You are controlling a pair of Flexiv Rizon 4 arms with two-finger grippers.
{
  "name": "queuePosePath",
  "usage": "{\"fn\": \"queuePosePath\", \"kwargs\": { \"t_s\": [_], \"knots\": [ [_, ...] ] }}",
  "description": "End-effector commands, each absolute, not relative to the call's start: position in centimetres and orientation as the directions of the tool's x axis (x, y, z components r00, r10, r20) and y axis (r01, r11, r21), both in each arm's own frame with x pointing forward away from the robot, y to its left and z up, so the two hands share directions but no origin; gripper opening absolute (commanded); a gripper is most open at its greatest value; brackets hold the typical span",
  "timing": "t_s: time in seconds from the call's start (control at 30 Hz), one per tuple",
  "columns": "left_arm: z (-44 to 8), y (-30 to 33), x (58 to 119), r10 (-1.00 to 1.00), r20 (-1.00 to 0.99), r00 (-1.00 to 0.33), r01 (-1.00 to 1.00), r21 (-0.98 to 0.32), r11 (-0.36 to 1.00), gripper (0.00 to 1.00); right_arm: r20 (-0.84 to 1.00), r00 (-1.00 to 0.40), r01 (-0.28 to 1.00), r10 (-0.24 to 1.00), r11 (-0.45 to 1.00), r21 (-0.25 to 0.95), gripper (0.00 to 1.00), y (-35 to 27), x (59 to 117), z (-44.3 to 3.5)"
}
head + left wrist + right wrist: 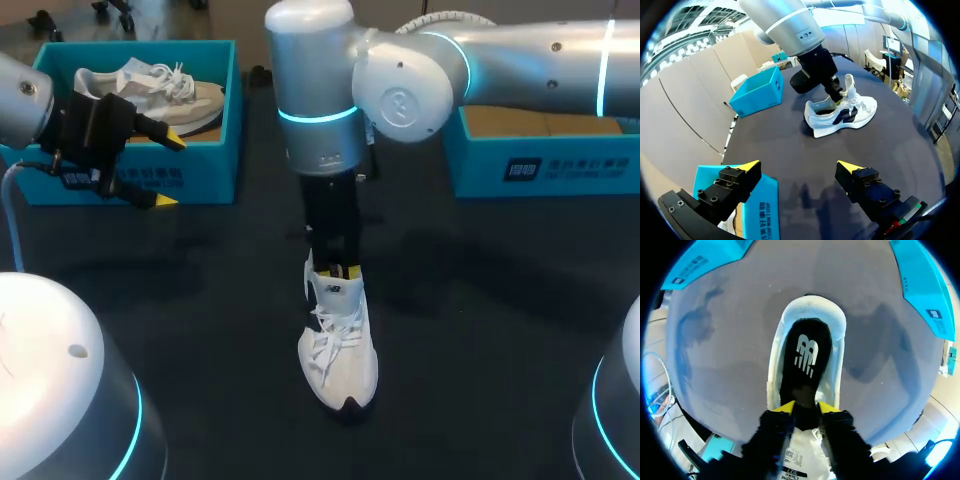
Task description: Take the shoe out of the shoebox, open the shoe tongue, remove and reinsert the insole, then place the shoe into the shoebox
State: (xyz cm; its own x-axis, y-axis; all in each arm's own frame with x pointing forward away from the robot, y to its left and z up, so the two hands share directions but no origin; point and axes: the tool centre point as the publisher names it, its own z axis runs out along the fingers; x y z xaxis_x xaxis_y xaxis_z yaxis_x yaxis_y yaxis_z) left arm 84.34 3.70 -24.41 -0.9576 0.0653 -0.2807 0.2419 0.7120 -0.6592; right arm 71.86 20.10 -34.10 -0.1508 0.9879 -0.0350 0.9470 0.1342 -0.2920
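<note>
Right gripper (806, 407) pinches the upright tongue (850, 85) of the white shoe (340, 350), which stands mid-table. Left gripper (797, 166) hangs open, empty, by the far-left shoebox (200, 165). Shoe looks light and soft, and the tongue will flex; the stiffer heel rim seems the better hold.

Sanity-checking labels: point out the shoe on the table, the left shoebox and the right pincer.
shoe (340, 365), head view, on its laced forefoot.
left shoebox (210, 170), head view, on its front wall.
right pincer (806, 408), right wrist view, midway between its yellow tips.
</note>
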Motion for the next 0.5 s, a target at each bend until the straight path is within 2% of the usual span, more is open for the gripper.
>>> {"fn": "queuePosePath", "kwargs": {
  "t_s": [0.03,0.5],
  "knots": [
    [-24.40,3.69,84.32,0.066,-0.280,-0.958,0.242,-0.657,0.714,1.00,-0.010,-0.145,0.943,0.989,0.135,-0.304,1.00,19.47,71.62,-34.86],
    [-24.40,3.69,84.32,0.066,-0.280,-0.958,0.242,-0.657,0.714,1.00,0.025,-0.151,0.924,0.988,0.150,-0.351,1.00,19.45,71.04,-34.63]
  ]
}}
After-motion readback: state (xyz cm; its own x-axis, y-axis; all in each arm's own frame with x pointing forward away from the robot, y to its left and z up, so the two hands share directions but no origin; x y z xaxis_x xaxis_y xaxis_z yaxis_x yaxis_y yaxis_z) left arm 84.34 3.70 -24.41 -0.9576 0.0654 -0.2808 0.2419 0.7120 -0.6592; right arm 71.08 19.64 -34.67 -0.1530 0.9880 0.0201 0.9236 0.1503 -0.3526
